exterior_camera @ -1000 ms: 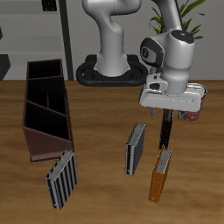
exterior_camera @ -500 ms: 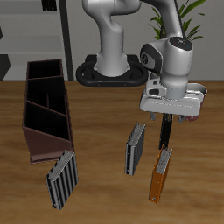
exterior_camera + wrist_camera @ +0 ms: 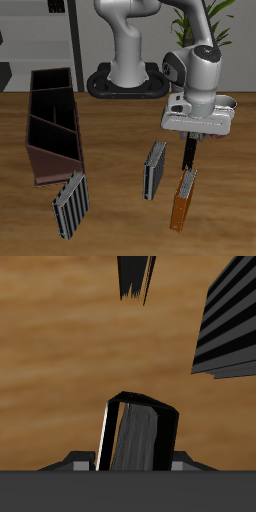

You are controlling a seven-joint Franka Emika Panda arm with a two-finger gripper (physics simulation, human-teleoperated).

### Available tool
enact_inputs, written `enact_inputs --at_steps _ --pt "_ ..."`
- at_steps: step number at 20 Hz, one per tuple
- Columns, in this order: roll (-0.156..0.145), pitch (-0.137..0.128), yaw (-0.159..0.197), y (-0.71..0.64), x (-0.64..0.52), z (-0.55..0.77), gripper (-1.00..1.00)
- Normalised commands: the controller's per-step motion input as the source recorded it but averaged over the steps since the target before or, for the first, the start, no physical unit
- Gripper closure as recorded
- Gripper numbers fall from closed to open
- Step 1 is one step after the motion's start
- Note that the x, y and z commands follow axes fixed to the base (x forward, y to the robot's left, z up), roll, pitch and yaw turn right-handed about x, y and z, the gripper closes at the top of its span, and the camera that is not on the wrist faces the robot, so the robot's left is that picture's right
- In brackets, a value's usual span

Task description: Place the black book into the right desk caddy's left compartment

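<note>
Wooden table point(image 3: 110, 215), a potted plant and shelving behind the robot's base, and four books standing out in the open. The gripper point(image 3: 192, 133) sits right of centre in the exterior frame, and compared with a second ago it has sunk lower over the black book point(image 3: 189, 151), which stands upright just behind the orange-brown book point(image 3: 183, 200). In the wrist view the black book point(image 3: 143, 436) fills the space right at the gripper. The fingers look set either side of its top edge, but I cannot tell whether they have closed on it. A grey-and-black striped book point(image 3: 155, 169) stands just beside, another striped book point(image 3: 70, 204) at lower left, in front of the desk caddy point(image 3: 52, 125), which lies at the left of the frame, well apart. So this looks like the grasp being set up; the carry to the caddy is all still ahead.
</note>
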Motion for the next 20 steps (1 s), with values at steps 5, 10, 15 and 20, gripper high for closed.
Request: enact_inputs --at_steps 5,10,15,20 --pt "0.011 0.024 -0.005 -0.13 0.05 0.03 1.0" --pt "-0.022 -0.032 0.056 -0.22 0.0 0.2 1.0" --pt "0.031 -0.021 0.129 -0.11 -0.09 0.37 1.0" --pt "0.002 -0.023 0.075 -0.16 -0.12 0.34 1.0"
